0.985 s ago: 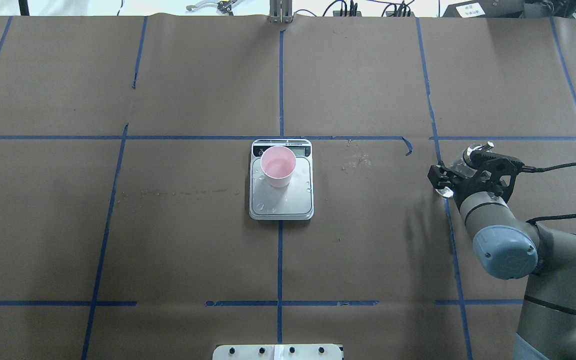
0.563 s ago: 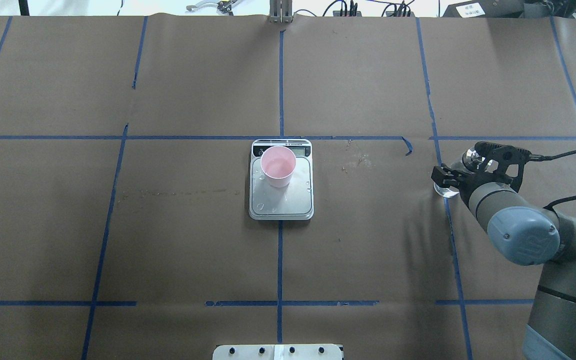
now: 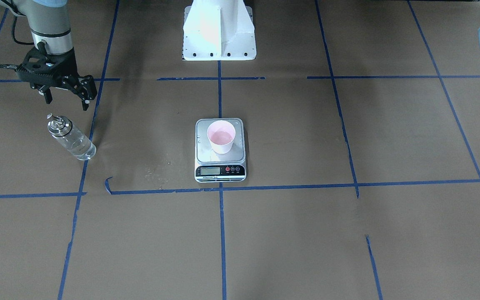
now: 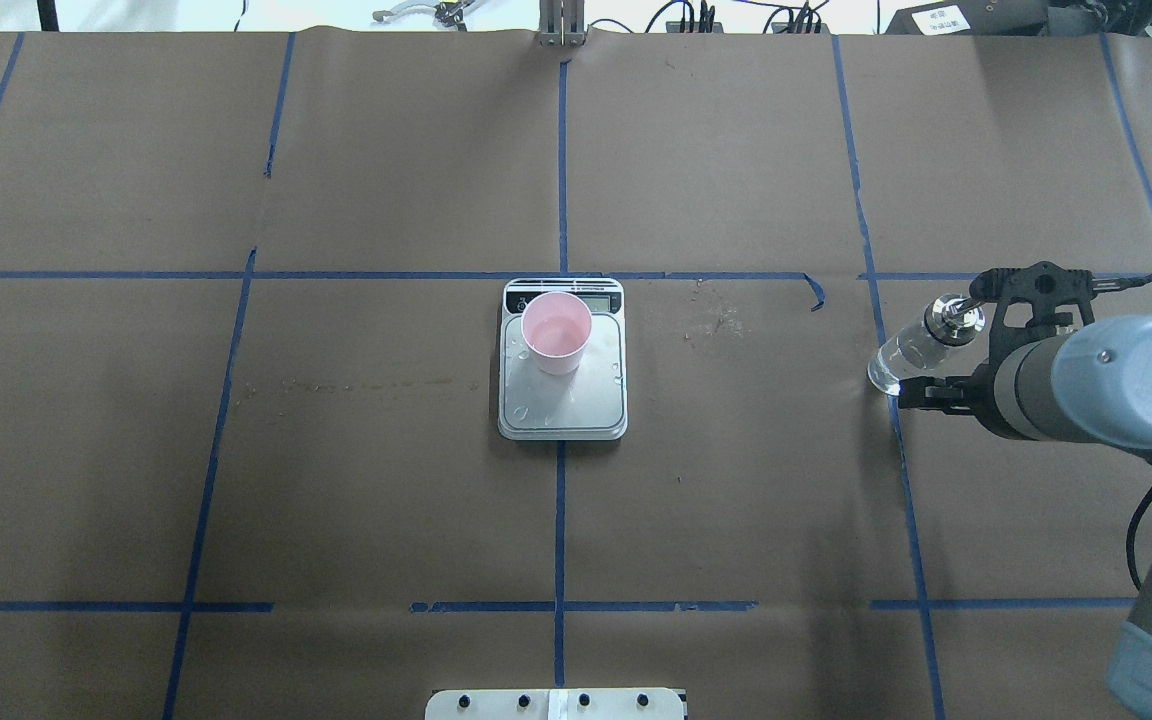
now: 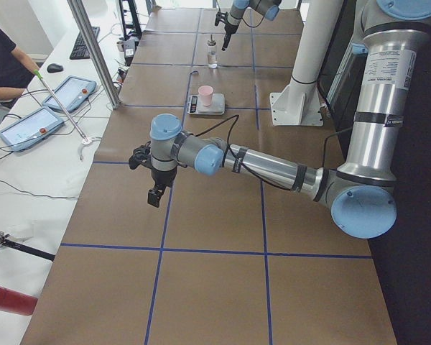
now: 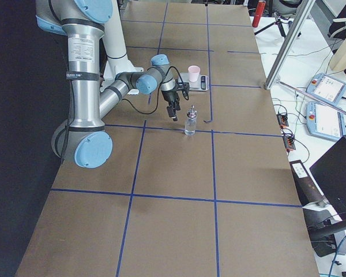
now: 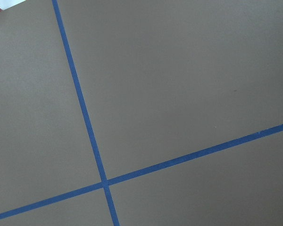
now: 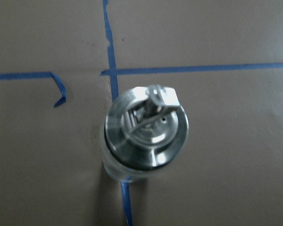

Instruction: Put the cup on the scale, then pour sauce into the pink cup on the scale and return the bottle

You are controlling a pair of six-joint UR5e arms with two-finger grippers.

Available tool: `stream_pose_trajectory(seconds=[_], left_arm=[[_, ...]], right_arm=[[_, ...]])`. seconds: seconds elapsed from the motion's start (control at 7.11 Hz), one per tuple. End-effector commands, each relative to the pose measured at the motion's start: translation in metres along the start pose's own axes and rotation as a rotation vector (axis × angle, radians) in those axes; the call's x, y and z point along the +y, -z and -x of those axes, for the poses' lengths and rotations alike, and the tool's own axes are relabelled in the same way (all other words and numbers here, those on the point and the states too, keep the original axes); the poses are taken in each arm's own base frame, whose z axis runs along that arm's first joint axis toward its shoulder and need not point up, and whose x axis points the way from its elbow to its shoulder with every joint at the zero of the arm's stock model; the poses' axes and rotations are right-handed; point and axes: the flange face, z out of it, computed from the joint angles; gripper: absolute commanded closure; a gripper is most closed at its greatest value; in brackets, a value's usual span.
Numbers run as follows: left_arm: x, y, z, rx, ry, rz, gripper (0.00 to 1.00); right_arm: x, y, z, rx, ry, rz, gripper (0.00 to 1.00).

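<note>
The pink cup (image 3: pixel 221 137) is standing upright on the scale (image 3: pixel 201 143), which is sitting in the middle of the bench (image 4: pixel 336 480). The cup is resting on the silver plate, close to the black strip with the screen (image 3: pixel 210 170). It is holding a little clear sauce (image 3: pixel 222 136) at the bottom. Some wet drops (image 4: pixel 526 410) are lying on the plate around the cup.

The bottle (image 3: pixel 71 139) is standing upright by itself near the end of the bench on the robot's right side, well apart from the scale. It is sitting right on a line of blue tape (image 8: pixel 114 70). Clear liquid is showing inside it, but how full it is cannot be told. Its shiny silver top (image 8: pixel 146 136) and thin spout (image 8: pixel 156 96) are pointing up, and the right wrist camera is looking straight down on them.

The right tool (image 3: pixel 68 104) is hanging just beside the bottle, on the robot's side of it. Its two fingers are spread wide apart and are gripping nothing. They are not touching the bottle.

The left tool (image 5: pixel 156 194) is hanging over the bench near the other end, far from the cup and the scale. It cannot be told whether its fingers are apart or together. Its wrist camera is showing only brown bench paper and crossing blue tape lines.
</note>
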Motion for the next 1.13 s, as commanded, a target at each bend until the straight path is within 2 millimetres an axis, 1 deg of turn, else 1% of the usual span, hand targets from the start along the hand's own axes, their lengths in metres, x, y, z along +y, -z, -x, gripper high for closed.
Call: stream_pose_trajectory(seconds=[0.0, 0.14, 0.28, 0.42, 0.56, 0.7, 0.84, 0.98], left_arm=[[0.000, 0.001, 0.000, 0.000, 0.000, -0.001, 0.00], [0.001, -0.001, 0.001, 0.000, 0.002, 0.002, 0.00], [0.001, 0.000, 0.001, 0.000, 0.001, 0.000, 0.00], [0.002, 0.000, 0.001, 0.000, 0.001, 0.000, 0.00], [0.002, 0.000, 0.001, 0.002, 0.003, 0.001, 0.00], [0.002, -0.001, 0.001, 0.005, 0.002, 0.003, 0.00], [0.005, -0.001, 0.002, 0.019, 0.009, 0.008, 0.00], [0.014, 0.003, 0.015, 0.038, 0.004, 0.011, 0.00]], right_arm=[[-0.042, 0.055, -0.030, -0.134, 0.066, 0.244, 0.00], [-0.066, 0.076, -0.058, -0.193, 0.077, 0.261, 0.00], [-0.086, 0.090, -0.086, -0.234, 0.118, 0.238, 0.00], [-0.109, 0.099, -0.123, -0.272, 0.174, 0.237, 0.00], [-0.130, 0.096, -0.168, -0.275, 0.275, 0.222, 0.00], [-0.153, 0.085, -0.219, -0.259, 0.337, 0.216, 0.00], [-0.176, 0.063, -0.283, -0.255, 0.430, 0.208, 0.00], [-0.190, 0.045, -0.339, -0.257, 0.466, 0.210, 0.00]])
